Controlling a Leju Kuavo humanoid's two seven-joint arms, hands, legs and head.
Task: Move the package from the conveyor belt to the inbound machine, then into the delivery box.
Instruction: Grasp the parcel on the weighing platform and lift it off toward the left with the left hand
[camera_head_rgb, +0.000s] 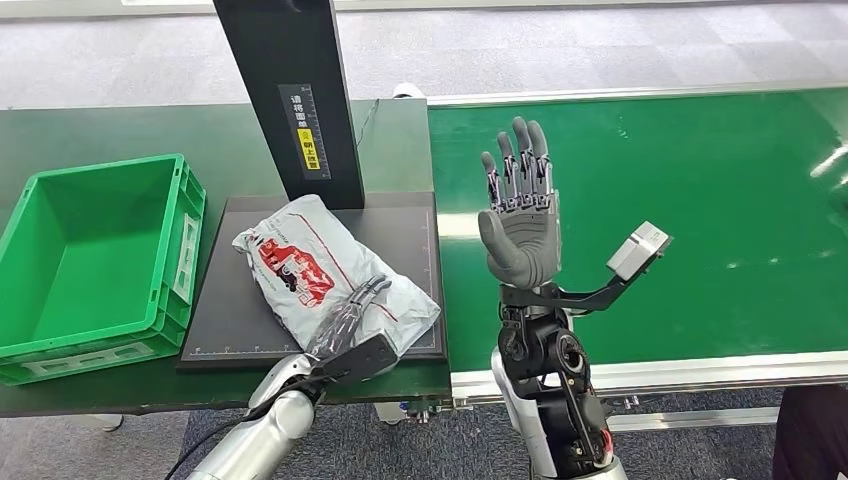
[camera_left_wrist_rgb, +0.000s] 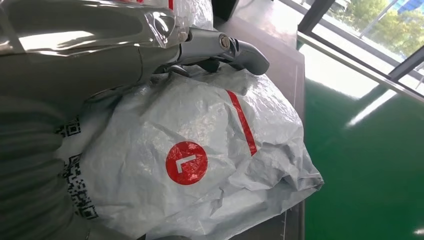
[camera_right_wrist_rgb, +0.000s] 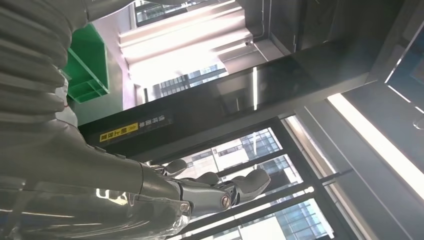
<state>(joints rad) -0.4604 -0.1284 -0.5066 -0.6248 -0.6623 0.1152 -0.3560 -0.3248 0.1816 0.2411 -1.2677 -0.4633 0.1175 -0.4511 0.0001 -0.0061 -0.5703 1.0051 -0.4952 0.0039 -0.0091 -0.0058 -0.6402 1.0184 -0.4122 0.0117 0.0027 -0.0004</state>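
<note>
visible in the head view, package's (camera_left_wrist_rgb: 200, 165) red logo (camera_left_wrist_rgb: 186, 162)

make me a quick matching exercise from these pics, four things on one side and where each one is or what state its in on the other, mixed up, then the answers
Things:
1. package
2. green crate
3. left hand
4. right hand

Places or states:
A. raised upright over the green conveyor belt, fingers apart, holding nothing
B. lying on the black platform of the inbound machine
C. resting on the package
D. on the table beside the platform, nothing inside

Pairs: 1-B, 2-D, 3-C, 4-A
</note>
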